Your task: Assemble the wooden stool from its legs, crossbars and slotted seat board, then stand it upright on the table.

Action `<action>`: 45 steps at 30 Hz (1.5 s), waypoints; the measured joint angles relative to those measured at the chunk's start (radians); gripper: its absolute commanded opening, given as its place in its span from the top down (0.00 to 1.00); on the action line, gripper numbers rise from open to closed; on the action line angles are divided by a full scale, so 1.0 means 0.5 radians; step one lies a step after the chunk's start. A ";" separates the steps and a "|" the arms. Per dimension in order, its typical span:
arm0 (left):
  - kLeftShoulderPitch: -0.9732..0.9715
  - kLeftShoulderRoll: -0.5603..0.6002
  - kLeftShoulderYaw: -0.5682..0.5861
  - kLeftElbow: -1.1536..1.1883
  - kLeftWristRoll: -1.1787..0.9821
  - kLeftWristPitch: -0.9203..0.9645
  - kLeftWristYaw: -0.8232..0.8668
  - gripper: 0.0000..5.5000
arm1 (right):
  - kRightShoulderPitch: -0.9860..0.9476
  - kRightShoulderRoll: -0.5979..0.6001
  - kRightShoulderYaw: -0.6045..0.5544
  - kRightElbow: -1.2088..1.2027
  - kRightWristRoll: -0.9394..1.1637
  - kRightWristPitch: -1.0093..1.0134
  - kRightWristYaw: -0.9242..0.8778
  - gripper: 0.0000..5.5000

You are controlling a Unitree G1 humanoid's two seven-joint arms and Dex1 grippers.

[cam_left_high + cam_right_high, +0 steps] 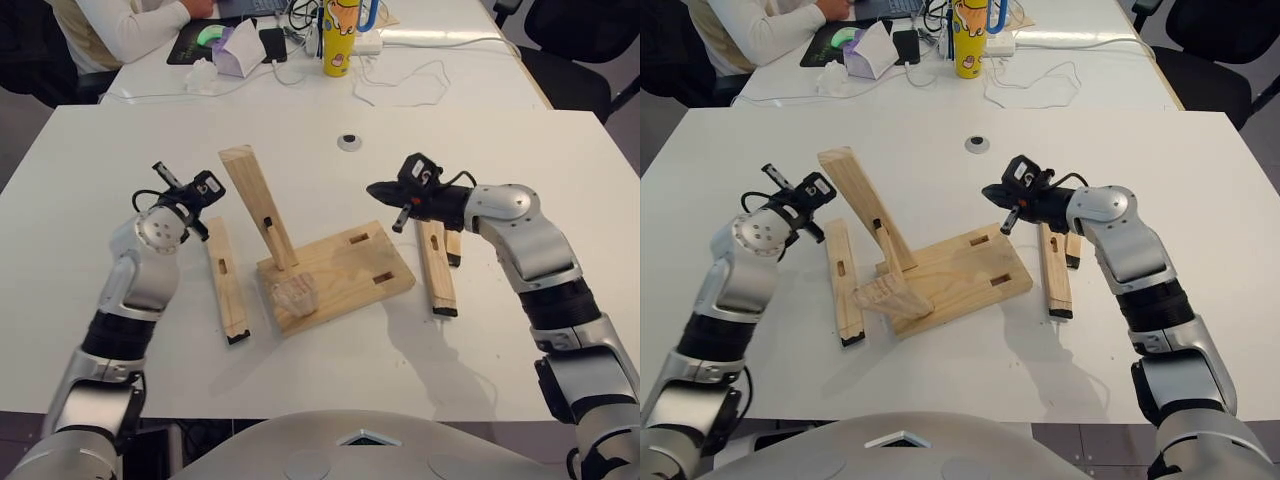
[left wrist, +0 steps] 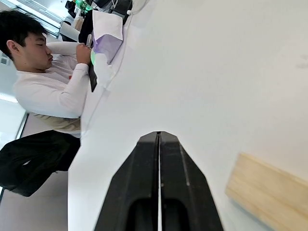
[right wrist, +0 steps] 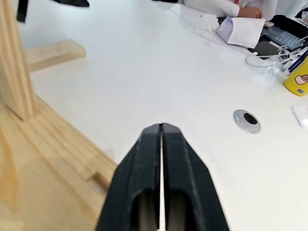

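Observation:
The slotted seat board (image 1: 345, 268) lies flat at the table's middle. One wooden leg (image 1: 258, 205) stands in it, leaning toward the far left. A second wooden leg (image 1: 295, 293), seen end-on, stands at the board's near left corner. A loose leg (image 1: 226, 280) lies left of the board. Two more wooden pieces (image 1: 437, 265) lie side by side on its right. My left gripper (image 1: 162, 173) is shut and holds nothing, hanging left of the leaning leg. My right gripper (image 1: 378, 190) is shut and bare, above the board's far right corner (image 3: 57, 154).
A round grommet (image 1: 349, 141) sits in the tabletop beyond the board. On the far table stand a yellow cup (image 1: 340, 40), cables and a tissue pack, with a seated person at its left end. Bare tabletop (image 1: 520, 150) lies around the parts.

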 measured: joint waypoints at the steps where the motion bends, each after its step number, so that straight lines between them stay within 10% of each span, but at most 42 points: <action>1: 0.044 0.133 0.005 -0.029 -0.052 -0.038 -0.153 1.00 | -0.048 -0.003 0.050 0.098 -0.107 -0.087 0.005 1.00; 17: 0.325 0.726 0.086 -0.957 -1.299 0.009 -1.427 1.00 | -0.107 0.027 0.181 0.574 -0.564 -0.552 0.101 1.00; 45: 0.199 0.317 -0.716 -0.752 -1.048 0.053 -0.846 1.00 | -0.118 0.236 0.209 0.643 -0.812 -0.626 0.075 1.00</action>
